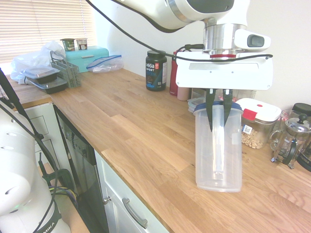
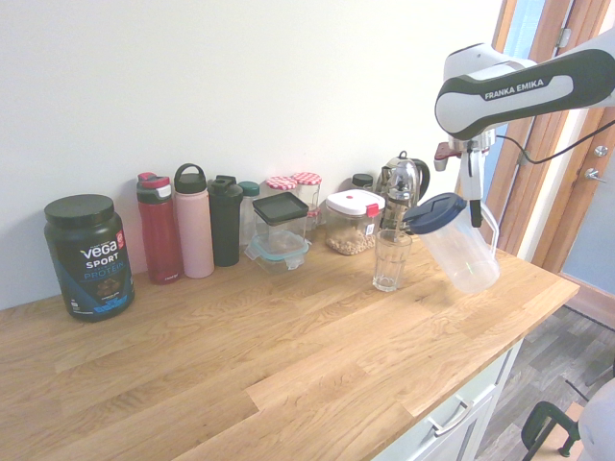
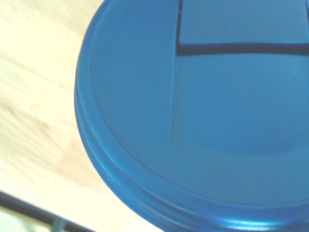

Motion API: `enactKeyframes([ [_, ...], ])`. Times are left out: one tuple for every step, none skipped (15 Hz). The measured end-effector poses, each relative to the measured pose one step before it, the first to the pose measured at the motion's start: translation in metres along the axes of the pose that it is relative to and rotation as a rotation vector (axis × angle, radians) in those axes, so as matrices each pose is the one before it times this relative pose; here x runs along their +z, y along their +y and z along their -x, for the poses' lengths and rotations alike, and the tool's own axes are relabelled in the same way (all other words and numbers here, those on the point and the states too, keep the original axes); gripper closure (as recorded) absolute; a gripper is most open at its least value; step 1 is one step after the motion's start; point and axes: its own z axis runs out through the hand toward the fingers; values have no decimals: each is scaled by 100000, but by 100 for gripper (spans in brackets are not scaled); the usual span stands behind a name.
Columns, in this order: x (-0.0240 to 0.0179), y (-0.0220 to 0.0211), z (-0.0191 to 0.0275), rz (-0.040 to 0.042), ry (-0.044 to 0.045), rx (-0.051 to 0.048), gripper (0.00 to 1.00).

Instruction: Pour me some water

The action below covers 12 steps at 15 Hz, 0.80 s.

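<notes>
The gripper [image 2: 474, 197] is clamped on the handle of the jug [image 2: 459, 245], holding it tilted in the air, blue lid [image 3: 193, 121] leaning toward the glass [image 2: 391, 259] just beside and below its spout. The jug looks nearly empty, though its clear walls make that hard to judge. This seems to be the pouring step; next comes more tilt, with the spout kept over the glass.
</notes>
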Motion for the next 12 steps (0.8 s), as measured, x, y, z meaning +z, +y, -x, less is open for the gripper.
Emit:
enactKeyframes([
  [-480,373,120,1327,-70,-917,100],
  [-568,408,175,1363,-94,-1006,100],
  [-444,253,113,1028,7,-948,100],
  [-349,47,20,1052,-102,-1330,100],
  [-211,-106,0,1046,-283,-1489,100],
  [-66,-206,-42,898,-193,-1360,100],
  [-74,-226,-47,688,-115,-1185,100],
  [-38,-153,-25,686,-242,-987,100],
  [-17,-74,10,478,-277,-812,100],
  [-45,-8,-1,127,45,-249,100],
  [-115,133,20,-250,282,316,100],
  [-207,381,94,-1925,964,1229,100],
])
